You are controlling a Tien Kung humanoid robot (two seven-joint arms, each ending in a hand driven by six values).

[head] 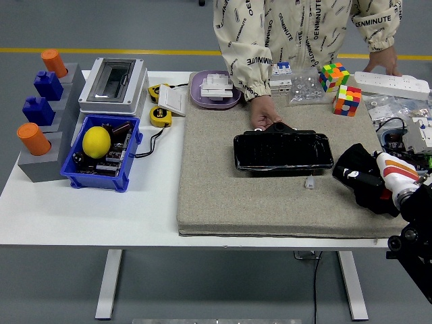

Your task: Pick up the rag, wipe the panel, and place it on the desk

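1. At the right edge of the frame the robot's right hand, black with white and orange fingers, lies on the crumpled black rag. I cannot tell from here whether the fingers have closed on the cloth.
2. The rag sits on the right end of the grey felt mat that covers the middle of the white counter, just right of the glossy black rectangular panel and clear of it.
3. A person in a cream printed jacket stands at the top of the frame; one hand of theirs rests on the panel's upper left edge, seemingly steadying it.
4. The step in hand looks like the pick-up. Done well, the fingers should gather a thick fold of cloth, not just a loose corner, so that a pad hangs under the palm for wiping.
5. The lift should go straight up first, so the rag does not drag the small grey clip lying below the panel's lower right corner.
6. Moving left, the wipe should stay short of the person's fingers.
7. The left arm is out of sight.
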